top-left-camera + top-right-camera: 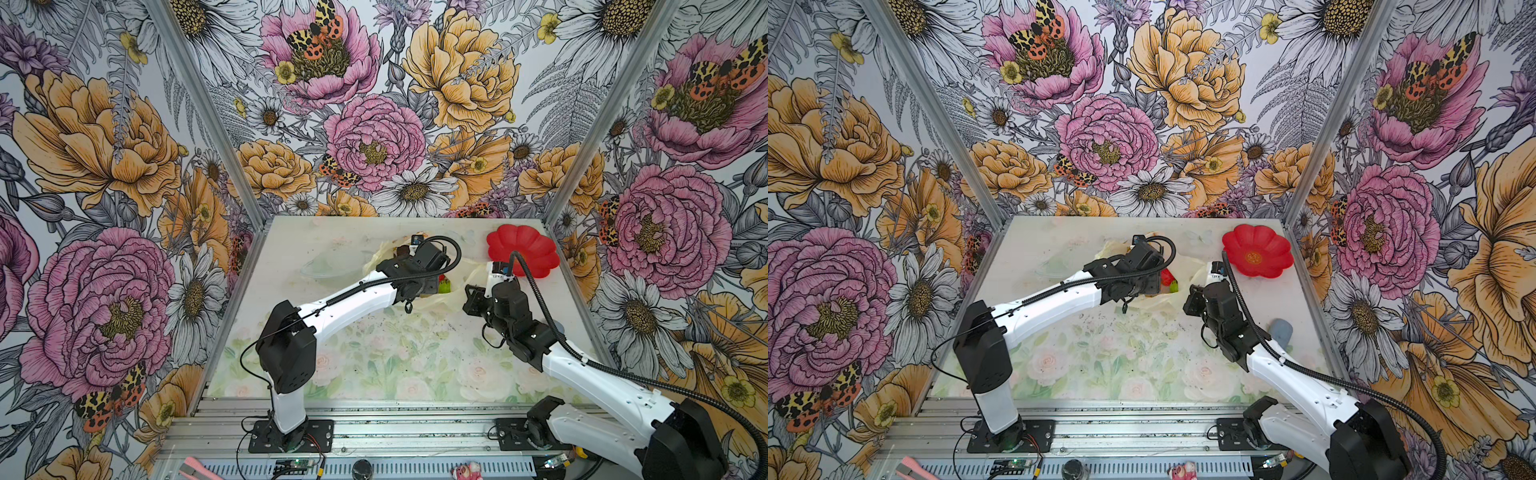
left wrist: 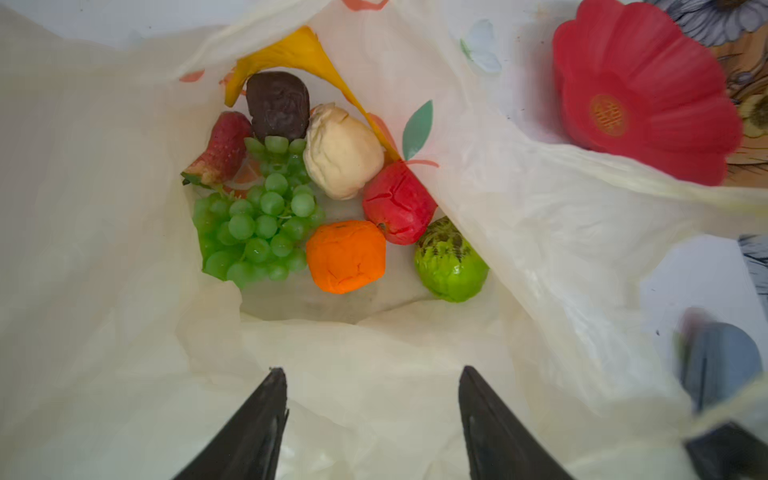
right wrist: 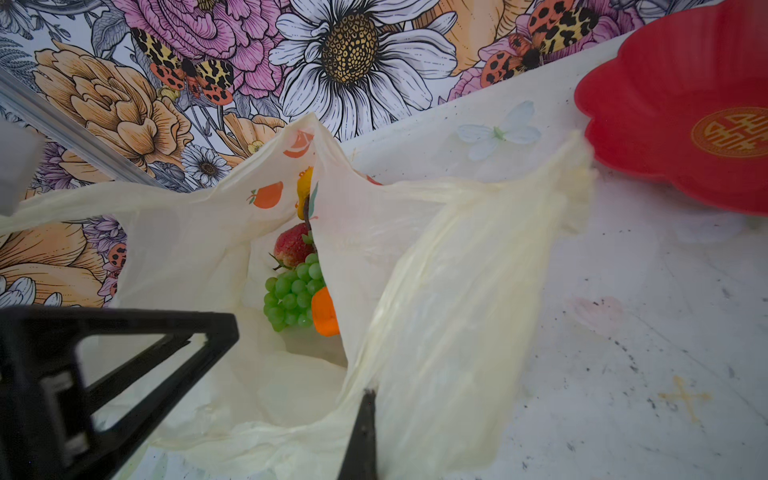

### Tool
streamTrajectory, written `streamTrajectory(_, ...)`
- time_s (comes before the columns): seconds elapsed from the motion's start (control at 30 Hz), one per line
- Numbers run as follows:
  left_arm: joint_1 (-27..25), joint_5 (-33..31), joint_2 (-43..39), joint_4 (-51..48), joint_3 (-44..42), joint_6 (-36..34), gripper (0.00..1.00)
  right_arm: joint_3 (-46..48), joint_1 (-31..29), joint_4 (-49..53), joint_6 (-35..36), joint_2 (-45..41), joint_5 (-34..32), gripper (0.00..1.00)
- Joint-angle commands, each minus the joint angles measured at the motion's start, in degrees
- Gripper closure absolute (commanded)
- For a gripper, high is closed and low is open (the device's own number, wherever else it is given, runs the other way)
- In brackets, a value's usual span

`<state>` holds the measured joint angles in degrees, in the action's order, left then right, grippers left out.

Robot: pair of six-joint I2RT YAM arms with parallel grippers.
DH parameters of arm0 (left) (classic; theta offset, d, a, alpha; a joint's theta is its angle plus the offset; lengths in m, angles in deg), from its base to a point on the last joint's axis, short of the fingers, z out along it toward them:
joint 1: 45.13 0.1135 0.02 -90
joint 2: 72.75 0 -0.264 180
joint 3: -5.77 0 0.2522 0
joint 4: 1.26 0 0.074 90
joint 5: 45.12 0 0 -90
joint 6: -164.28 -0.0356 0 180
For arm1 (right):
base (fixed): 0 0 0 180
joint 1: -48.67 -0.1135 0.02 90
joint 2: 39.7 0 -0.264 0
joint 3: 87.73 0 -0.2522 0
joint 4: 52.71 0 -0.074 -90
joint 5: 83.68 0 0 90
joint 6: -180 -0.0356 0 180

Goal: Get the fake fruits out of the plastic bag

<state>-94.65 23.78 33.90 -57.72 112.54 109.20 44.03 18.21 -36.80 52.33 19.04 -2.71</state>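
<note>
In the left wrist view the left tool [image 2: 370, 369] stands spread, its two dark tapered fingers apart with nothing between them, over the near fold of the plastic bag [image 2: 104, 249], a thin, crinkly, pale-yellow film. Beyond its tips, in the bag's open mouth, lie the fake fruits [image 2: 291, 232]: a knobbly green grape bunch [image 2: 257, 232], a dented orange [image 2: 347, 255], a creased red apple [image 2: 399, 208], a glossy green round fruit [image 2: 451, 262], a cream piece [image 2: 343, 151], a dark plum [image 2: 278, 106], a strawberry [image 2: 220, 153] and a yellow banana [image 2: 291, 54] farthest off. In the right wrist view the right tool [image 3: 368, 395] is pressed together, pinching the bag's rim, the film drawn up to its tip. The scalloped red plate [image 3: 685, 104] lies on the table [image 3: 623, 332] well beyond it. In both top views the bag lies crumpled between the two wrists.
</note>
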Motion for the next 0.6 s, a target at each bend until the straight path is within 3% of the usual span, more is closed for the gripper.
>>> streamTrajectory(0.0, 3.4, -4.6, 1.3, -3.9, 1.4, -0.5, 0.33, 1.3, -0.6, -1.1, 0.4, -1.3, -0.9, 1.0)
streamTrajectory(0.13, 6.5, -7.9, 0.8, -4.8, -0.2, -0.2, 0.28, 2.7, -0.7, -1.2, 0.3, -2.0, -0.8, 1.0)
streamTrajectory(0.3, 10.1, -6.9, -1.4, -4.1, -3.3, 0.7, 0.25, 3.5, -0.7, -1.3, 0.4, -1.8, -0.5, 1.0)
streamTrajectory(0.57, 14.7, 1.7, -0.2, 2.9, -7.3, 1.2, 0.18, 3.0, -1.1, -1.6, 1.1, -0.6, 0.6, 1.0)
